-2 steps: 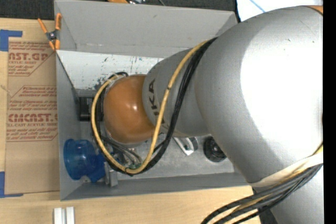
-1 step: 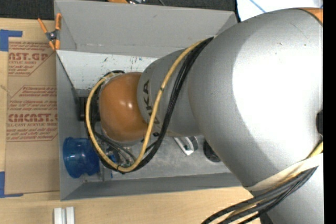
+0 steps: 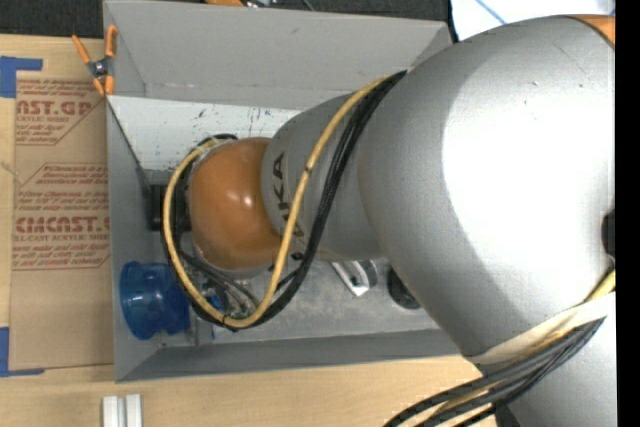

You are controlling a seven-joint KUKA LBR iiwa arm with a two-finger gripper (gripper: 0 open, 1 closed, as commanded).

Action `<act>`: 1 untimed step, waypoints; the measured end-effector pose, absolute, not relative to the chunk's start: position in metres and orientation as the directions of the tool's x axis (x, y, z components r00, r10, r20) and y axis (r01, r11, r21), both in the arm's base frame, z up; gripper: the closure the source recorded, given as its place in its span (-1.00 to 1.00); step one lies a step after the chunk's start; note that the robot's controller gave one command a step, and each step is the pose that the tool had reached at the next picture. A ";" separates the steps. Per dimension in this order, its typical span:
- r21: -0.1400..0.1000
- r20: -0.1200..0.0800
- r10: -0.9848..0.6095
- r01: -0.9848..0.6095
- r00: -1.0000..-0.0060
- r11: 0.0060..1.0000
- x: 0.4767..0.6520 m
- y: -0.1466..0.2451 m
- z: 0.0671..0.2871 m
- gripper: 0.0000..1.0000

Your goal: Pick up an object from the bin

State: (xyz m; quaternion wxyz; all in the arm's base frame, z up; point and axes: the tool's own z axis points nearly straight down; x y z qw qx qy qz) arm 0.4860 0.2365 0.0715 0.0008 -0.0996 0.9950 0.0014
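Lower left in the bin point(image 3: 280, 45), a blue plastic cup point(image 3: 150, 300) sits just beside my arm's orange wrist cover point(image 3: 225, 205). Whether the gripper point(image 3: 220, 290) beneath is released or clenched, I cannot tell.

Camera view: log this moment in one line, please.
arm: in bin | orange wrist cover: over bin's left half | blue translucent object: lower-left corner | grasp: cannot tell
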 end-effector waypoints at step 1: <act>0.002 0.004 -0.198 -0.198 -0.980 0.980 0.484 0.236 0.095 1.00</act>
